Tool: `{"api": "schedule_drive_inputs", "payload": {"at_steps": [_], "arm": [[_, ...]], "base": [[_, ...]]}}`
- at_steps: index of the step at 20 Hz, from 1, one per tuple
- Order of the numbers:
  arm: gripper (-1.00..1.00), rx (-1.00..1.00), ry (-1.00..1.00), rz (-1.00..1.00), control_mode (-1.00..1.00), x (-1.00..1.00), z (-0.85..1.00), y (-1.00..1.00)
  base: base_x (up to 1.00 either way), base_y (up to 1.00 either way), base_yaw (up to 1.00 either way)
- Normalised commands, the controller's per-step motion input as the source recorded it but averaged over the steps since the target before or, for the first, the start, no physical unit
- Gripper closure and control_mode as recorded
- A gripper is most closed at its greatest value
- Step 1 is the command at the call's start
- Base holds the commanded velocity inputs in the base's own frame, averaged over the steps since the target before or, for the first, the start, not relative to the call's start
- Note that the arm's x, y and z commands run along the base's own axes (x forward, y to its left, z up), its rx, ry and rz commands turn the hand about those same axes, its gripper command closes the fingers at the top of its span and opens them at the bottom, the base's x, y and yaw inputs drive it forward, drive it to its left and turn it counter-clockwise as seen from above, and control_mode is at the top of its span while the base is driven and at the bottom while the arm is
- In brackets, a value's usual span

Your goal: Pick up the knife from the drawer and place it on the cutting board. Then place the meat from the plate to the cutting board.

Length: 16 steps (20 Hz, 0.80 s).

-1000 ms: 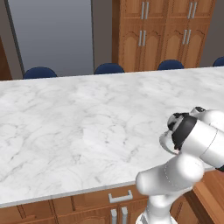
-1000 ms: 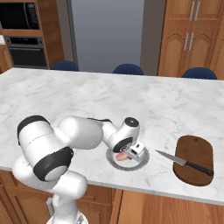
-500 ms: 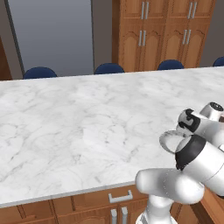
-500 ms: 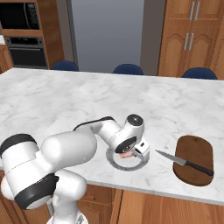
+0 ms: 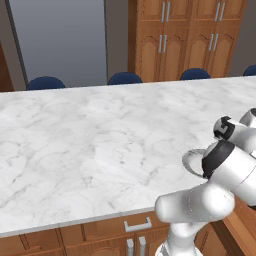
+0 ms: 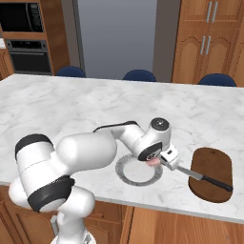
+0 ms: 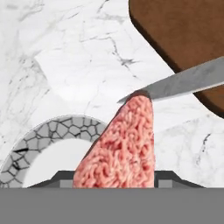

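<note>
My gripper (image 6: 155,159) is shut on the meat (image 6: 153,162), a pinkish-red chunk, over the right rim of the grey plate (image 6: 127,172). In the hand view the meat (image 7: 123,142) sits between my fingertips (image 7: 60,176), with the plate (image 7: 26,154) at lower left. The dark brown cutting board (image 6: 214,167) lies to the right on the counter. The knife (image 6: 206,179) rests on it. Its blade (image 7: 183,83) reaches off the board's edge toward the meat. The board (image 7: 175,30) spans the top right of the hand view. The plate's rim (image 5: 191,161) peeks out beside my arm.
The marble counter (image 6: 71,105) stretches left and back, and its front edge runs close below the plate. Blue chairs (image 6: 139,75) stand behind it, before wooden cabinets (image 6: 209,38). An oven (image 6: 24,45) is at far left.
My hand has swung right from over the plate's middle to its right rim, carrying the meat toward the knife blade and the board. Knife and board have not moved.
</note>
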Motion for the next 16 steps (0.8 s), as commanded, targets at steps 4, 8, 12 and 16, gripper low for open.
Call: {"api": "schedule_drive_inputs", "payload": {"at_steps": [4,8,12,16], "arm": [[1.0,0.0,0.0,-0.12,-1.0,0.25,0.31,-0.76],[1.0,0.04,0.0,-0.11,-1.0,0.21,0.14,-0.71],[1.0,0.05,0.0,-0.09,-1.0,0.23,0.02,-0.66],[1.0,0.06,0.0,-0.07,-1.0,0.26,0.0,-0.6]], "base": [[0.0,0.0,0.0],[0.0,0.0,0.0],[0.0,0.0,0.0],[0.0,0.0,0.0]]}}
